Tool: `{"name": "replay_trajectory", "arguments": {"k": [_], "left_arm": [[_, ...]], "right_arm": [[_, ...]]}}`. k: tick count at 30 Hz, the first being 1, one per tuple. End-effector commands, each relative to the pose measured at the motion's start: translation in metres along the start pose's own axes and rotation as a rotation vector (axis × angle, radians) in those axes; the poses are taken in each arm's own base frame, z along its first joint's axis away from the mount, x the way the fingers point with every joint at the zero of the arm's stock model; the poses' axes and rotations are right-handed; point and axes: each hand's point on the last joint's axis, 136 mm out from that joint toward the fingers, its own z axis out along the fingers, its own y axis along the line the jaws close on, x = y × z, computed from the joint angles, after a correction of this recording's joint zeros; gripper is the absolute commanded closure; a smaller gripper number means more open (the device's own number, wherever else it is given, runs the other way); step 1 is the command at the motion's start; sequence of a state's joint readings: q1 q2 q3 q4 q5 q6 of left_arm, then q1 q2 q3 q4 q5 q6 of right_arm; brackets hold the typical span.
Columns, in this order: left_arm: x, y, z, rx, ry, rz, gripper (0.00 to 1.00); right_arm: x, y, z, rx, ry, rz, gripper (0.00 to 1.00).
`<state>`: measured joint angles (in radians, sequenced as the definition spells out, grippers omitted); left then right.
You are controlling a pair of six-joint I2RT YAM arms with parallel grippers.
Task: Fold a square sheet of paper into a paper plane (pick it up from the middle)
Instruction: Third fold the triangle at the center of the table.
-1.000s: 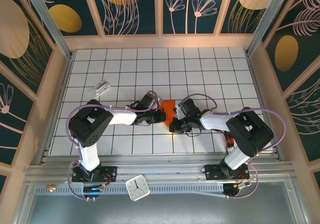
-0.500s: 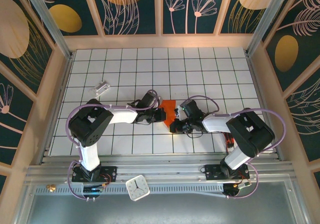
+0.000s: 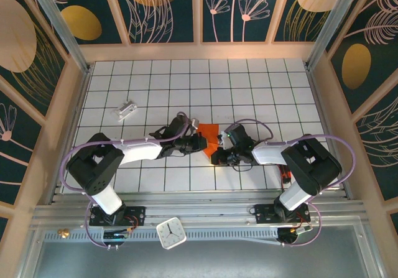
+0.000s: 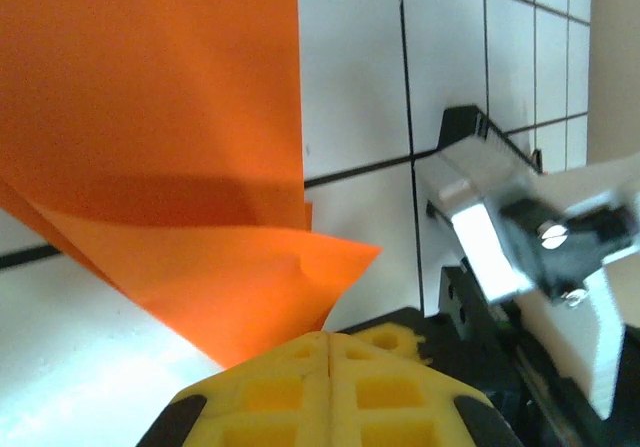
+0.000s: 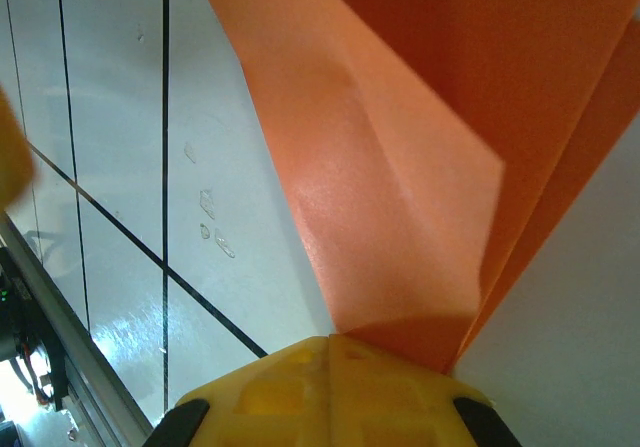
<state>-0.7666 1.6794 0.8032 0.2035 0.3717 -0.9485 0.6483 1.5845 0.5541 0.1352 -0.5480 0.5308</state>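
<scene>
The orange sheet of paper (image 3: 210,130) sits a little below the middle of the overhead frame, partly folded, with layered flaps and a slanting crease. It is held between my two arms over the white tiled table (image 3: 249,85).

My left gripper (image 4: 328,342) comes at it from the left. In the left wrist view my yellow pads (image 4: 270,392) are pressed together along the bottom edge of the frame, and the lower point of a folded flap runs down into the seam between them, so I am pinching the paper there. The rest of the sheet spreads into the upper left of that frame.

My right gripper (image 5: 330,345) meets it from the right. Its fingers are also closed, nipping a folded corner at the bottom centre of the right wrist view, with the paper fanning up to the upper right.

Well apart, in the left part of the overhead view, lies a small silvery block (image 3: 126,109). A white clock (image 3: 171,233) rests at the bottom centre, between my bases.
</scene>
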Motion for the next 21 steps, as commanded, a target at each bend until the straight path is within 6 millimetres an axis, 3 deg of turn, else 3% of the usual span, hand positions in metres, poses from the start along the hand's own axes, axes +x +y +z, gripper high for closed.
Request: {"name": "replay_trajectory", "arguments": {"k": [1,21], "left_arm": [[0.013,-0.004,0.008,0.045,0.051,-0.048,1.0],[0.027,0.026,0.041,-0.005,0.109,-0.097,1.0]], "right_arm": [[0.035,-0.036,0.006,0.119,0.098,0.078,1.0],[0.037,-0.04,0.008,0.128,0.105,0.088,1.0]]}}
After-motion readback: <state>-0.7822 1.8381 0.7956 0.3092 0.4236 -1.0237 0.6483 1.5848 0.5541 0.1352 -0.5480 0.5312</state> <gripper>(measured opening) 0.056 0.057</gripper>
